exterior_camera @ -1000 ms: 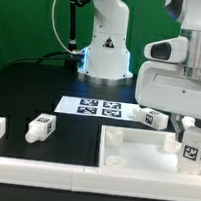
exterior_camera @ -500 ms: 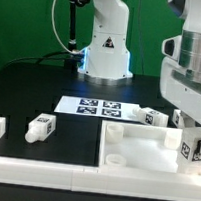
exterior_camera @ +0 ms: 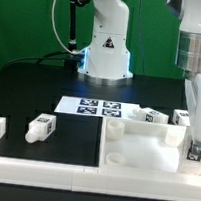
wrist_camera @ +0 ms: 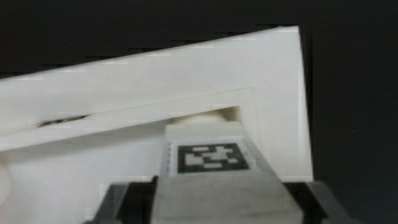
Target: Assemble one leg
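Over the near corner of the white square panel, on the exterior view's right, the gripper is seen hanging low with the leg clamped between its fingers. So yeah, the gripper is closed on that leg, narrow, not spread wide. In the wrist view the same leg is shown upright between the two dark fingers, with its black-and-white tag turned to the camera and the panel's raised rim running right behind it. Whether the leg's lower end is actually touching the panel can't be told from either view, since that end is hidden.

Three more legs are left loose around the panel. One spare leg is lying on the black tabletop off the panel's side toward the exterior view's left, well apart from it. Two others, a second spare leg and a third spare leg, are parked just behind the panel's back rim, near each other.

The marker board is laid flat behind the panel too, beside those two legs. Farther back beyond the panel, the arm's white base is mounted, with a black cable looped beside it.
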